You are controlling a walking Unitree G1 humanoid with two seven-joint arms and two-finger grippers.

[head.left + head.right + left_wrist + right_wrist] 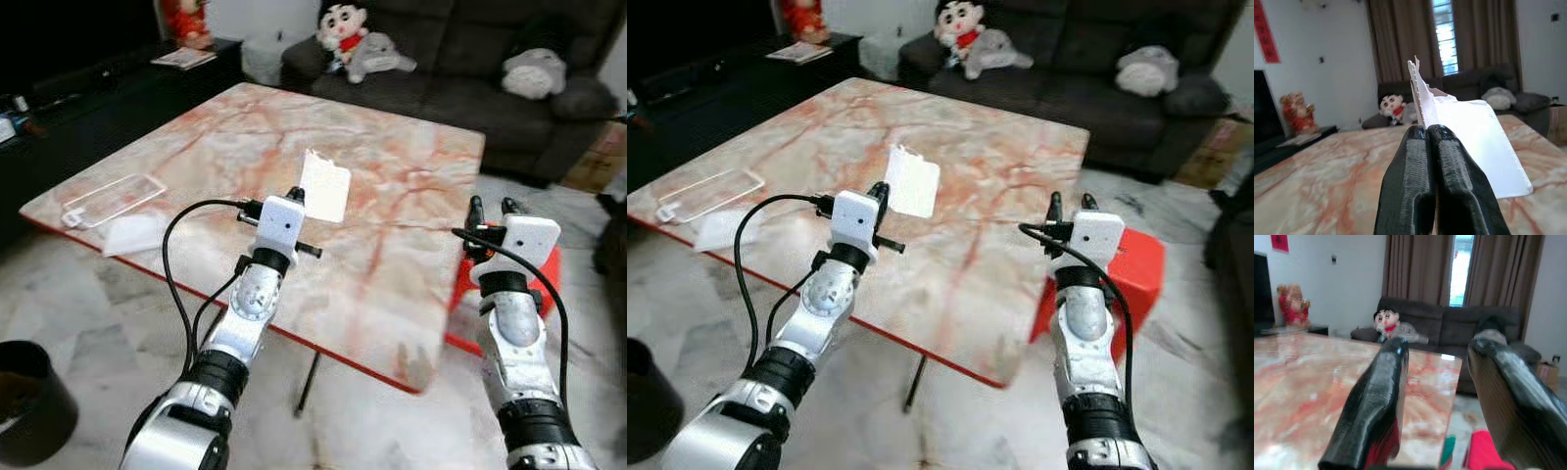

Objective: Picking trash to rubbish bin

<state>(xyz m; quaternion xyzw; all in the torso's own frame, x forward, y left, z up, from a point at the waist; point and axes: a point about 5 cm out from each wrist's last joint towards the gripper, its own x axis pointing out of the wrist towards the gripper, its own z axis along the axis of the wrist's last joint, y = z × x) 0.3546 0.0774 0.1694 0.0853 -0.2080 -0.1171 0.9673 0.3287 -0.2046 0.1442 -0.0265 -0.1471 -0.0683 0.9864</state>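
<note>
Nearest the camera, at the robot's lower left, a dark round rubbish bin [29, 399] stood on the pale marble floor [372, 421], well apart from the arms. Both silver arms reached forward, the left one over the near edge of the bench [392, 196], a square slab of pink-veined marble with a red rim.

The left pincer [295, 195] was over the bench's middle, its two black fingers [1415, 186] pressed tight together on the lower edge of a torn white piece of paper [325, 187]. The paper stood up from the fingertips, its ragged, perforated edge uppermost, as the left wrist view showed. From the head views it could not be told whether the sheet's far end touched the bench top.

The right pincer [490, 208] was beside the bench's right edge, just off the slab, above a red stool [1136, 269] on the floor. Its fingers [1376, 401] were spread wide apart with nothing between them.

On the bench's left part lay a clear plastic wrapper [113, 199], and just nearer, at the edge, a crumpled white tissue [135, 235].

Beyond the bench stood a dark grey sofa [460, 49] with a doll in red [343, 29], a grey plush toy [380, 54] beside it and another grey plush [534, 70] farther right. To the far left was a dark low cabinet [108, 83] with a book [184, 58] on it.
</note>
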